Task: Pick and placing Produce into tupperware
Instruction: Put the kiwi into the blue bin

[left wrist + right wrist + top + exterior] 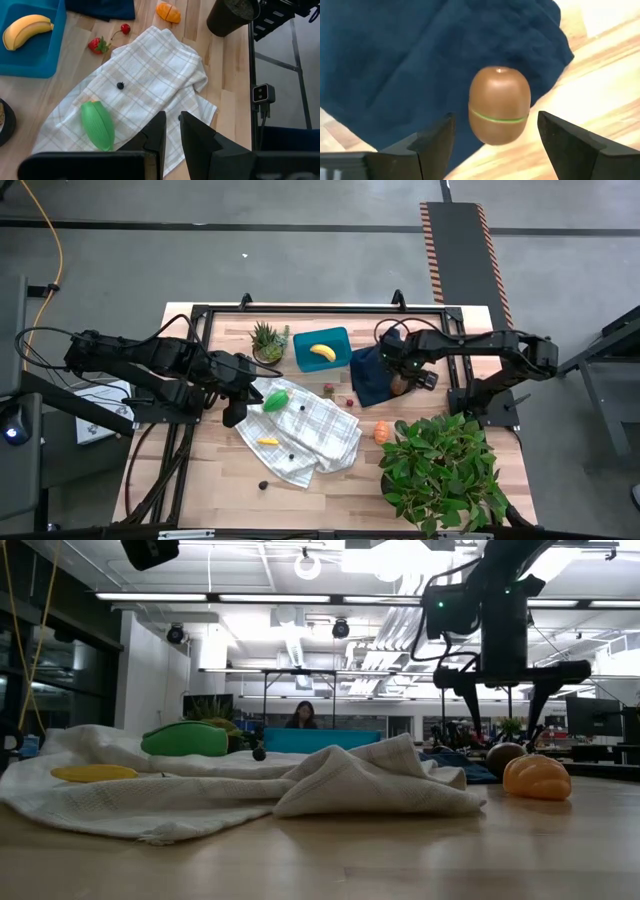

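A brown egg-shaped piece of produce (499, 105) lies on the edge of a dark navy cloth (410, 60). My right gripper (495, 117) hangs over it, pointing down and open, one finger on either side and clear of it; the low view shows that gripper (505, 730) just above the brown piece (503, 756). The teal tupperware (322, 348) holds a yellow banana (322, 352). A green piece (275, 400) and a small yellow piece (267, 441) rest on a white checked towel (310, 435). My left gripper (173, 135) hovers over the towel with a narrow gap and nothing between its fingers.
An orange piece (382, 430), a strawberry (329, 389), a cherry (349, 401) and a small dark berry (263, 485) lie on the wooden table (200, 490), and two more such berries on the towel. A small spiky potted plant (267, 340) stands left of the tupperware. A big leafy plant (440, 470) fills the near right corner.
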